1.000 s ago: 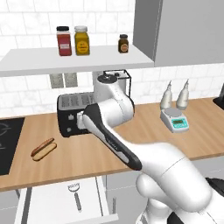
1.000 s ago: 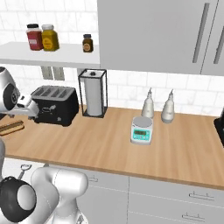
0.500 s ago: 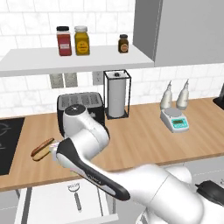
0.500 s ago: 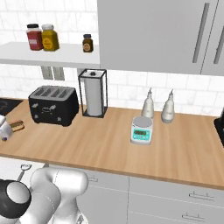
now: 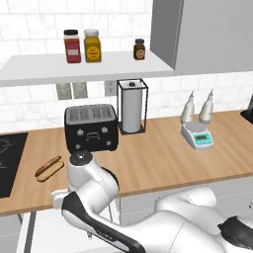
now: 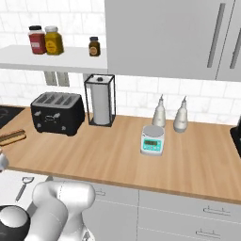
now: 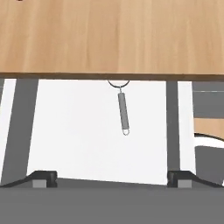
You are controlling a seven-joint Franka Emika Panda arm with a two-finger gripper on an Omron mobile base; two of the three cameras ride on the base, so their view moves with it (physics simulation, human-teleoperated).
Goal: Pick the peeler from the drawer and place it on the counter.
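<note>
You have the toaster (image 5: 91,127) as your landmark on the counter (image 5: 158,163). Left of it sits the black stovetop (image 5: 7,160), and the hot dog (image 5: 49,168) lies between the 2, a little nearer the counter's front edge. Just right of the toaster stands the paper towel holder (image 5: 132,105), and well to the right of that the 2 white bottles (image 5: 197,106) stand behind the small scale (image 5: 197,136). Above the toaster, the wall shelf (image 5: 84,64) carries 3 jars (image 5: 72,46).

Below and in front of the toaster, the drawer (image 7: 92,131) is pulled out under the counter's front edge. In the hand view you can see the peeler (image 7: 123,111) lying flat on the drawer's white floor, its loop head partly tucked under the counter edge and its thin handle pointing toward the camera. In the right base view the peeler (image 6: 23,186) shows in the open drawer, below the toaster and left of the arm.

The gripper (image 7: 111,177) hangs over the drawer with its 2 fingertips (image 7: 43,177) spread wide apart, holding nothing. The peeler lies between their lines, well clear of both.
</note>
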